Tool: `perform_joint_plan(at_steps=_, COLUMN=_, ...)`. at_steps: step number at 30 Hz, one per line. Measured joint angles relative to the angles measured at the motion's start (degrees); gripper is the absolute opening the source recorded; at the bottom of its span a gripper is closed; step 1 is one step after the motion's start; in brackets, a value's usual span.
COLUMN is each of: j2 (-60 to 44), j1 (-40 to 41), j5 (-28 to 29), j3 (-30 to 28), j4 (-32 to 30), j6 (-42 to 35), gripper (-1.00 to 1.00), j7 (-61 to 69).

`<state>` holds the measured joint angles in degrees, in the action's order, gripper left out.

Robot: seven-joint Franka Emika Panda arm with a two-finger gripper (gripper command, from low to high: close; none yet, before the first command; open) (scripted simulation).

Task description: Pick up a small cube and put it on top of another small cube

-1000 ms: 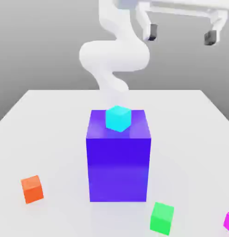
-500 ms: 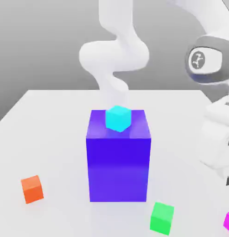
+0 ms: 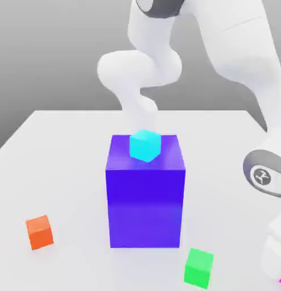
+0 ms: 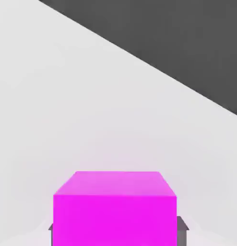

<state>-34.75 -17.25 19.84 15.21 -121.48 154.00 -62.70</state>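
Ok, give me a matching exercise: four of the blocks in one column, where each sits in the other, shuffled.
Things:
1. cyan cube
2. orange cube
3. green cube
4. magenta cube

Places:
A. on the table, toward the exterior view's left
B. close in front of the hand camera
C. on top of the blue block
D. on the table, in front of the blue block toward the exterior view's right

Pairs: 1-C, 2-A, 3-D, 4-B
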Motion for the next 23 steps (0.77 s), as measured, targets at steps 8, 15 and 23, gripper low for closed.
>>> perform_joint_plan(at_steps=8, j2=13.8, j1=6.7, j5=-8.1, j3=2.6, j4=-7.3, j6=-5.8, gripper=-1.0, j7=2.6)
perform_joint_plan(at_steps=15, j2=26.3, j1=14.6, j5=-16.1, j3=-2.0, j4=-20.1, j6=-4.2, gripper=-1.0, j7=0.5)
perform_joint_plan(at_steps=23, j2=18.9, j1=13.5, j5=-12.5, j3=-5.0, j4=-20.7, j6=3.7, gripper=1.0, j7=-2.8)
